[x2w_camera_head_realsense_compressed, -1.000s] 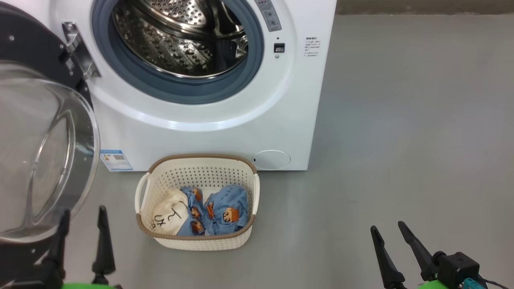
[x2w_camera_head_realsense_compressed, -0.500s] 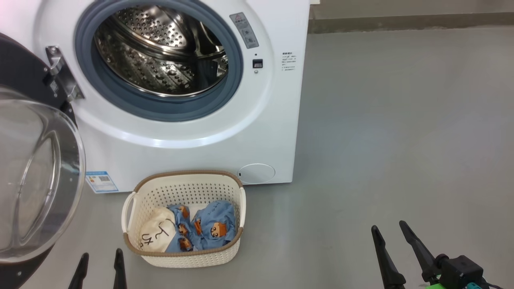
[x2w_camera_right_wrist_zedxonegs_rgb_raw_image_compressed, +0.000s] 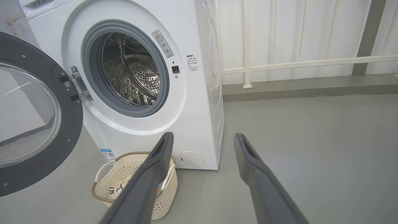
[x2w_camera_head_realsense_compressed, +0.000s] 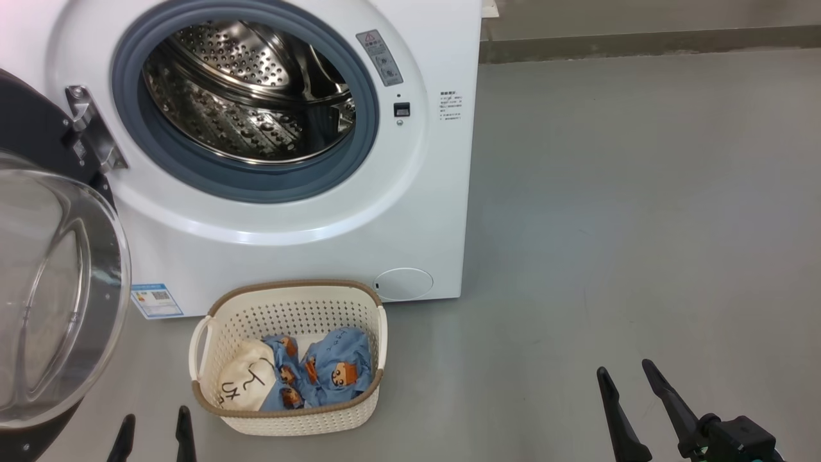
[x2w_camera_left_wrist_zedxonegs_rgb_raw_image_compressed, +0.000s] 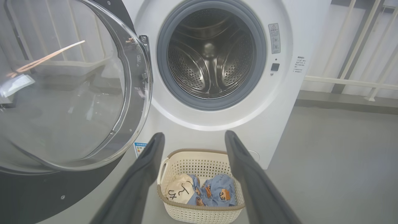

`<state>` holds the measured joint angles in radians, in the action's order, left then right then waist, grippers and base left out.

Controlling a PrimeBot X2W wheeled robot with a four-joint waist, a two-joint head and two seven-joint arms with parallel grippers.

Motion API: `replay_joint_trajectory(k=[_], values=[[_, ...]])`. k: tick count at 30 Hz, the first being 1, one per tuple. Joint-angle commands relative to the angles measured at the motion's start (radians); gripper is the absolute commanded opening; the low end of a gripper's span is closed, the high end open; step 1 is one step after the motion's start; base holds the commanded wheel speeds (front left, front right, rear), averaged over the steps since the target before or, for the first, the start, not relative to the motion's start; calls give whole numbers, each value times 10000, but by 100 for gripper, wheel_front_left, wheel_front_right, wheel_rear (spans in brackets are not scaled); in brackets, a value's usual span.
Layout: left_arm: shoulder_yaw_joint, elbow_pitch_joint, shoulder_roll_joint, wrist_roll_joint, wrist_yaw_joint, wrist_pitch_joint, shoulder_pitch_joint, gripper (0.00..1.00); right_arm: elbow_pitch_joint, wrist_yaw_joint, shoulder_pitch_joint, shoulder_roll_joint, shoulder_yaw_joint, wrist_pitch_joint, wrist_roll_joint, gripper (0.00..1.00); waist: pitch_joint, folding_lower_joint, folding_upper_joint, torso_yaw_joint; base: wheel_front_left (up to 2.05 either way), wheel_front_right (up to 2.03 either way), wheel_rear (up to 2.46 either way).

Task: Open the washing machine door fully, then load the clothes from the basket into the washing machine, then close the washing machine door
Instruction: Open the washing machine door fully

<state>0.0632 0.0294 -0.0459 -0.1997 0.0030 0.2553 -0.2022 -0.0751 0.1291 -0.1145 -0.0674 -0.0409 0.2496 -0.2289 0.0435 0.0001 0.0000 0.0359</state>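
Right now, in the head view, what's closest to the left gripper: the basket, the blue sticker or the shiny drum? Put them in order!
From the left gripper:
1. The basket, just right of it on the floor.
2. The blue sticker, low on the washing machine front.
3. The drum, high up, deep inside.

The washing machine door (x2w_camera_head_realsense_compressed: 58,289) hangs wide open; the clothes (x2w_camera_head_realsense_compressed: 333,372) lie in the basket (x2w_camera_head_realsense_compressed: 295,420) before the white washing machine (x2w_camera_head_realsense_compressed: 288,263)
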Motion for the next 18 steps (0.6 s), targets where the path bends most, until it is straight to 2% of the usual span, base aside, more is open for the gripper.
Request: replay_joint_trajectory(k=[1, 18], values=[[337, -329, -47, -67, -39, 63, 230, 100, 288, 16, 217, -48, -187, 122, 139, 100, -9, -1, 0, 15, 0, 0, 0], [543, -53, -50, 176, -238, 64, 333, 100, 216, 16, 316, 13, -122, 122, 195, 100, -64, -1, 0, 111, 0, 0, 0]])
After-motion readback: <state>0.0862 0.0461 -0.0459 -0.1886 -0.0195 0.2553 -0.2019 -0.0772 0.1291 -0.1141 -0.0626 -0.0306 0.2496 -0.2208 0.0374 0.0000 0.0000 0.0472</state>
